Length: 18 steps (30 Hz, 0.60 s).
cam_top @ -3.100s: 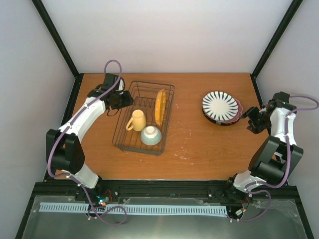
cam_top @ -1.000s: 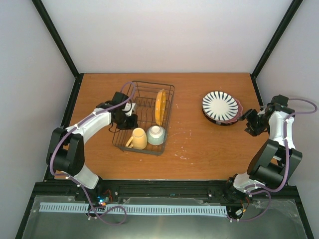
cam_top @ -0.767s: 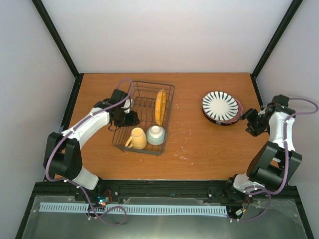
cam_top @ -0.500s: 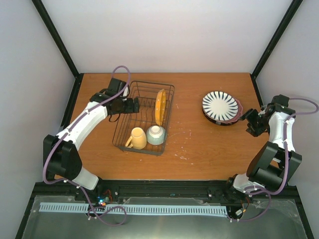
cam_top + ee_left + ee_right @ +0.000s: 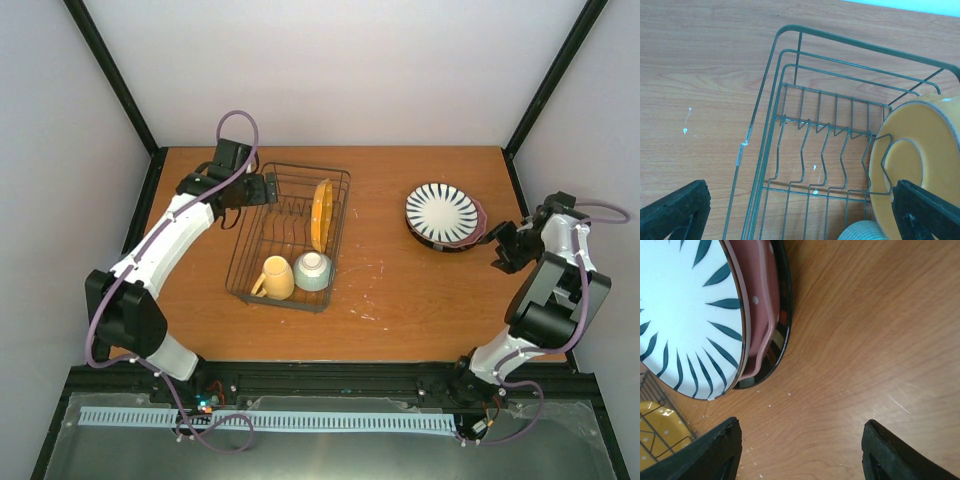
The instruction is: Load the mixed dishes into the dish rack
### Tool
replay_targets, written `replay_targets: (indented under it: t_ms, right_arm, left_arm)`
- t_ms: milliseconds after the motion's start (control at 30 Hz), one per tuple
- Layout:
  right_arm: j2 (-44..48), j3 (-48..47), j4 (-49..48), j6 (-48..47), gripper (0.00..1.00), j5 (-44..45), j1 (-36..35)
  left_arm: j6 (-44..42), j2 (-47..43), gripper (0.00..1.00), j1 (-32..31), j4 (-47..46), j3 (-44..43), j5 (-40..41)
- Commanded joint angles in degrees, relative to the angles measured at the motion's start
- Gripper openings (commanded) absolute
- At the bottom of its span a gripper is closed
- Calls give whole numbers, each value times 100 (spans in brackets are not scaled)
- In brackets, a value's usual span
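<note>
Since a second earlier, the left hand [image 5: 263, 190] had drawn back from beside the yellow mug [image 5: 275, 277] to the far left corner of the dish rack [image 5: 243, 240]. Its fingers [image 5: 675, 210] had spread wide and gripped nothing.

That rack was a low rectangular basket of thin dark wire with rounded corners and a row of bent wire dividers across its floor. It lay on a smooth wood-grain counter [image 5: 400, 290] flecked with a few pale specks. Inside it, the orange plate [image 5: 321, 214] stood on edge along the right side. It was glossy, with small white dots, and leaned on a wire loop. At the near end the mug and the pale mint-green bowl [image 5: 313, 270] sat side by side, touching or nearly so. The mug's handle pointed to the near left, and the bowl showed a small ring on top and a ribbed wall. The far half of the rack floor was bare wire.

Well apart to the right, three round plates were stacked flat. The black-and-white striped plate [image 5: 442, 212] was on top, a pink plate [image 5: 760, 315] with a wavy lip lay under it, and a shiny dark-rimmed plate [image 5: 782, 305] was lowest. The right hand [image 5: 500, 250] hung just beside the stack's right edge with its fingers [image 5: 900, 455] parted and only bare counter between them. Open counter lay between rack and stack and along the near edge.
</note>
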<state>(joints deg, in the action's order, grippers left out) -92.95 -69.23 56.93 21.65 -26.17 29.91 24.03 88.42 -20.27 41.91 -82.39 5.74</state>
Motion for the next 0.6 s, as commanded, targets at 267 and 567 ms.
replay_targets:
  t_ms: [267,567]
  right_arm:
    - [-774,-760,-388,-176,53,-814,-252]
    - [-1157,-1209,-343,-133,49,-498,-527]
  left_arm:
    - [-253,234,100,-29,-706,-445,-27]
    - [-309,415,100,-29,-815,-483,-100]
